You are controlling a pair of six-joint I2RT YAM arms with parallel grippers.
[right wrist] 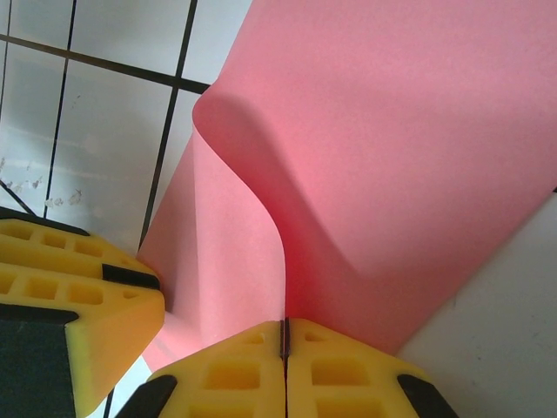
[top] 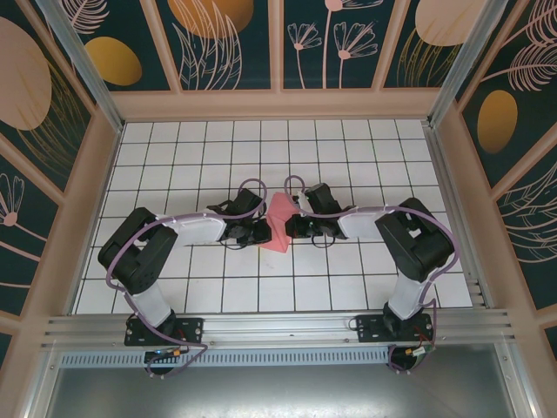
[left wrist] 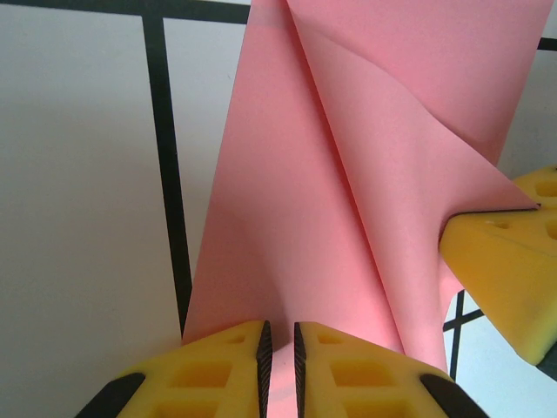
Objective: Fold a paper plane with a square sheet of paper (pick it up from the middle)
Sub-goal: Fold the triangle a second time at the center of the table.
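The square sheet of paper (top: 280,228), salmon pink, lies creased and folded into overlapping flaps on the tiled table, between my two grippers. In the left wrist view the paper (left wrist: 287,218) runs away from my left gripper (left wrist: 278,348), whose yellow fingers stand a narrow gap apart over its near end. My right gripper (right wrist: 285,340) is shut on an upright fold of the paper (right wrist: 392,157), which curls up from the pads. From above, the left gripper (top: 261,232) and the right gripper (top: 291,228) face each other across the paper, close together.
A white table (top: 261,287) with black grid lines lies inside patterned walls. The right gripper's yellow finger (left wrist: 513,261) touches a paper corner at the right of the left wrist view. The left gripper's finger (right wrist: 70,296) sits at the lower left of the right wrist view.
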